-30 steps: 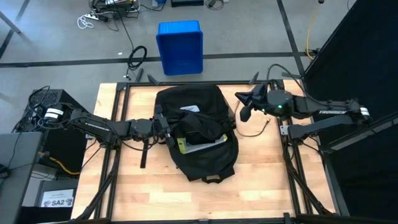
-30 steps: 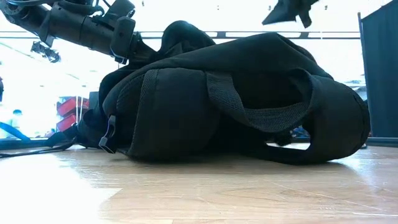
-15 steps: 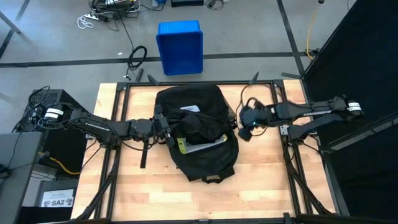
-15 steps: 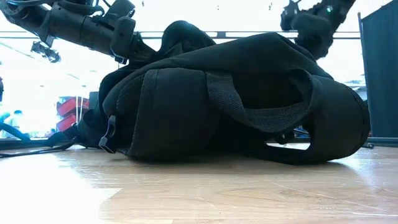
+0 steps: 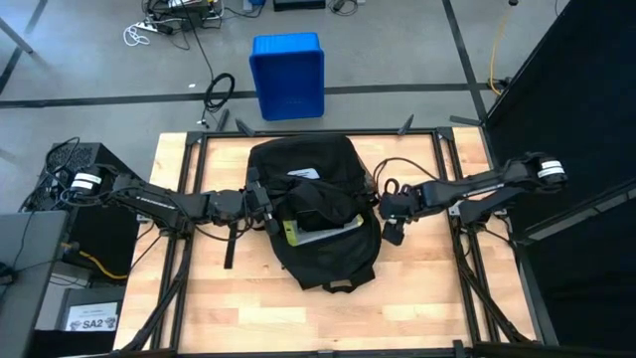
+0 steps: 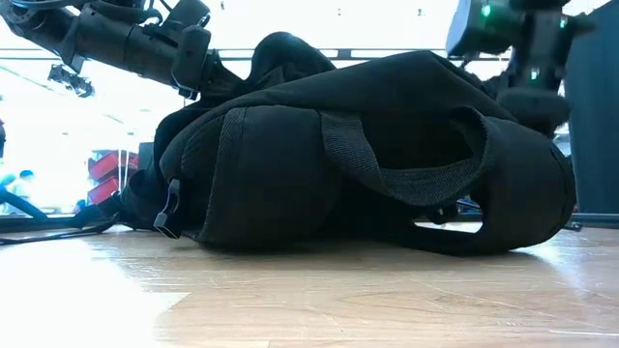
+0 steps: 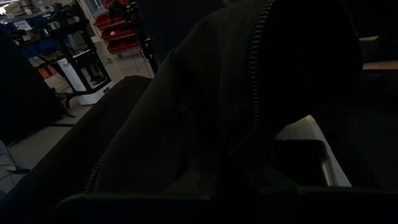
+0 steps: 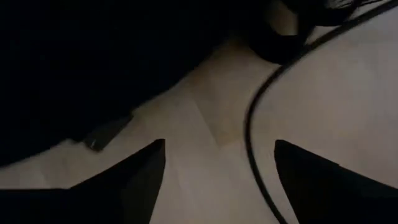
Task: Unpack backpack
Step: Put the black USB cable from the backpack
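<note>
The black backpack (image 5: 316,209) lies flat on the middle of the wooden table, its top opening gaping. A white label (image 5: 304,174) and a pale flat item with a yellow-green edge (image 5: 320,231) show inside. My left gripper (image 5: 266,207) is shut at the left edge of the opening, level, with the fabric raised there (image 6: 232,72). My right gripper (image 5: 391,233) points down beside the backpack's right side. Its two fingers (image 8: 143,177) stand open over bare wood (image 8: 214,155) and touch nothing. In the low view its tips are hidden behind the backpack (image 6: 387,145). My left gripper is shut on the backpack's fabric at the left edge of the opening, beside the zipper (image 7: 249,106). It comes in level from the table's left. That edge is held up off the table while the pack's body rests on the wood. Darkness hides the fingers themselves.
A thin black cord (image 8: 255,124) runs over the table between the backpack and my right gripper. A blue plastic bin (image 5: 287,75) stands on the floor beyond the table's far edge. Bare wood (image 5: 298,318) lies along the near side of the table.
My right gripper has come down from high over the table's far right toward the backpack's right side. On the way it tipped from about level to pointing down at the table. The backpack and my left gripper have kept still.
</note>
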Motion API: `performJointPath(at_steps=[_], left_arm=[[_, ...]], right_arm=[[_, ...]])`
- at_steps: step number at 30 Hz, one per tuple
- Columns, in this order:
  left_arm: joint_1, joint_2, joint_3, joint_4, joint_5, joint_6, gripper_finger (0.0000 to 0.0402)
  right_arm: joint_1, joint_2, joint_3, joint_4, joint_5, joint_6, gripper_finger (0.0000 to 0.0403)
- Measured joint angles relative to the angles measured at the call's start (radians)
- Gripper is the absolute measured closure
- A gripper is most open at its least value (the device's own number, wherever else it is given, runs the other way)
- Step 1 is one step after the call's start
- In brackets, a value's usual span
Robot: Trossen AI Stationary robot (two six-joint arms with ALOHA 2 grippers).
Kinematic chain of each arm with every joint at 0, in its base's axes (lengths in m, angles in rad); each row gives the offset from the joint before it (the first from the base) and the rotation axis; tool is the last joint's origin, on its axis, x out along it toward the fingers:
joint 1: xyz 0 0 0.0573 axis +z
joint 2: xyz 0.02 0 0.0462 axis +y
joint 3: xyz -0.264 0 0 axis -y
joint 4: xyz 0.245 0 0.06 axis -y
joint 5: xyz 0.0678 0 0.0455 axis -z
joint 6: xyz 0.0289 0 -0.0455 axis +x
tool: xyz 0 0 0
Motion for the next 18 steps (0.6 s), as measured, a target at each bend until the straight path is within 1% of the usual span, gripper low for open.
performJointPath(at_steps=[2, 5, 8, 10, 11, 15, 16, 18], left_arm=[[0.0, 0.0, 0.0, 0.0, 0.0, 0.0, 0.0402], [0.0, 0.0, 0.0, 0.001, 0.0, 0.0, 0.0402], [0.0, 0.0, 0.0, 0.001, 0.0, 0.0, 0.0402], [0.0, 0.0, 0.0, 0.001, 0.0, 0.0, 0.0402], [0.0, 0.0, 0.0, 0.001, 0.0, 0.0, 0.0402], [0.0, 0.0, 0.0, 0.0, 0.0, 0.0, 0.0402], [0.0, 0.0, 0.0, 0.001, 0.0, 0.0, 0.0402], [0.0, 0.0, 0.0, 0.0, 0.0, 0.0, 0.0402]], right_arm=[[-0.03, 0.017, -0.045, 0.078, -0.017, -0.005, 0.0134], [-0.082, 0.048, -0.097, 0.163, -0.001, -0.021, 0.0151], [-0.138, 0.071, -0.119, 0.185, 0.025, -0.038, 0.0182], [-0.161, 0.077, -0.119, 0.191, 0.021, -0.06, 0.0218], [-0.168, 0.079, -0.118, 0.19, 0.016, -0.067, 0.0242], [-0.174, 0.07, -0.095, 0.19, -0.007, -0.079, 0.0367], [-0.174, 0.065, -0.088, 0.191, -0.006, -0.078, 0.0384], [-0.172, 0.053, -0.07, 0.19, 0.018, -0.039, 0.0393]])
